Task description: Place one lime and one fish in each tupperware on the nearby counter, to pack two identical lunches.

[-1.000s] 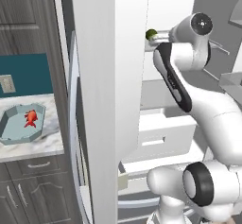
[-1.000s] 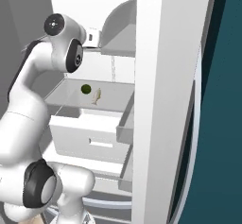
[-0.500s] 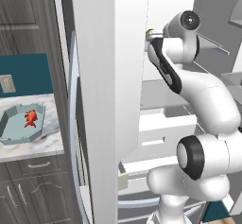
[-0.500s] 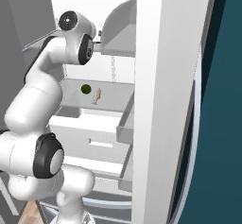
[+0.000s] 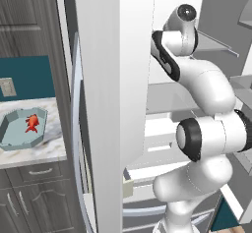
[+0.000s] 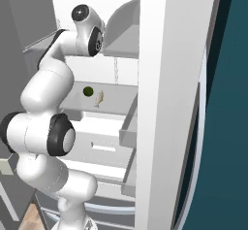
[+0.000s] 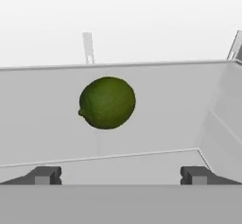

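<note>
A dark green lime lies on a grey fridge shelf, straight ahead of my gripper and a little to its left. The gripper is open, with nothing between its fingertips. From the right base camera, another lime sits on the shelf below, beside a pale cream fish, below my raised arm. A teal octagonal tupperware stands on the marble counter at the left, holding a red-orange fish. The grey tupperware is out of view.
The open fridge door stands between the counter and my arm. Another white door edge closes in the shelf's right side. White drawers sit below the shelf, and the hand is over the upper shelf.
My arm has swung further up and in toward the fridge shelf. The limes, both fish and the teal tupperware have stayed put, and the gripper has stayed open.
</note>
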